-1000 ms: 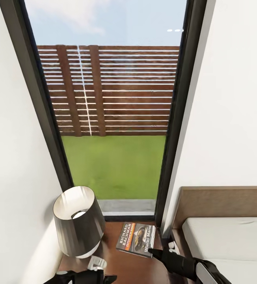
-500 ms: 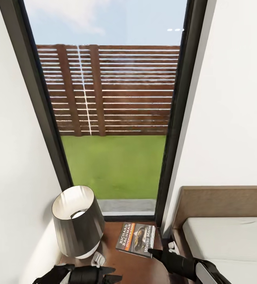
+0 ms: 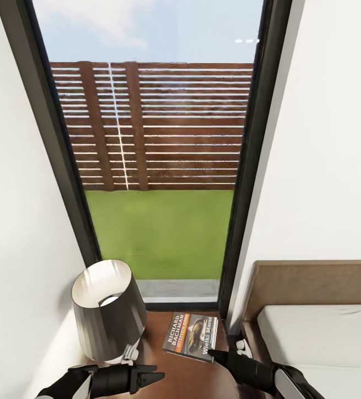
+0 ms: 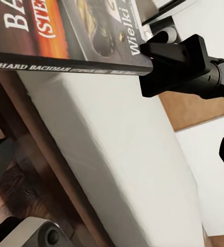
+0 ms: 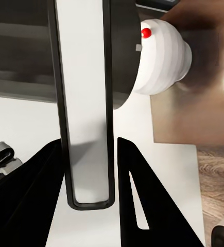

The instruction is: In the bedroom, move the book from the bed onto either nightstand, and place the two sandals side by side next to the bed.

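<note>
Glossy dark nightstand (image 3: 164, 371) under tall dark-framed window (image 3: 158, 166), white walls, lamp (image 3: 107, 313) at left, bed (image 3: 319, 338) at right, book (image 3: 192, 336) held above nightstand, right gripper (image 3: 216, 354) pinching its near corner, left gripper (image 3: 150, 377) jaws spread, just beside lamp base, apart from book.

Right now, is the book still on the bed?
No, the book is held above the nightstand beside the lamp, off the bed.
</note>
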### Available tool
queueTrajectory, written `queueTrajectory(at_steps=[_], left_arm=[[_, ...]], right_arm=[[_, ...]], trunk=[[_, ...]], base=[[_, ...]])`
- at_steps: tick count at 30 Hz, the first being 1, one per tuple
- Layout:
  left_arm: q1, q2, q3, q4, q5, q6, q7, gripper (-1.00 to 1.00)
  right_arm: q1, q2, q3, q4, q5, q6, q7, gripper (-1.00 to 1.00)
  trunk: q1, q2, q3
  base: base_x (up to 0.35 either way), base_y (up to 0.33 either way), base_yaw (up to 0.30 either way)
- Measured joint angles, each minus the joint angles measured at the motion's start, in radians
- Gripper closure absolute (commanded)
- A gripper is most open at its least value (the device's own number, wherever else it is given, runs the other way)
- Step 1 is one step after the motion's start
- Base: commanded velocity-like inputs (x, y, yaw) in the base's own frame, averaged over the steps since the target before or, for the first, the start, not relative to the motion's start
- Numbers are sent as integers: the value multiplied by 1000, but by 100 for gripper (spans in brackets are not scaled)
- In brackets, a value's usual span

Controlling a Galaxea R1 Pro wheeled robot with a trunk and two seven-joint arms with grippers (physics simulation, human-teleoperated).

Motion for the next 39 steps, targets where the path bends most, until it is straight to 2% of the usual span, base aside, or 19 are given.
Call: queueTrajectory(at_steps=[39], left_arm=[[0, 0, 2, 0, 3, 2, -1, -100]], right_arm=[[0, 7, 0, 4, 0, -2, -1, 100]], trunk=[[150, -273, -123]], base=[[0, 0, 0]])
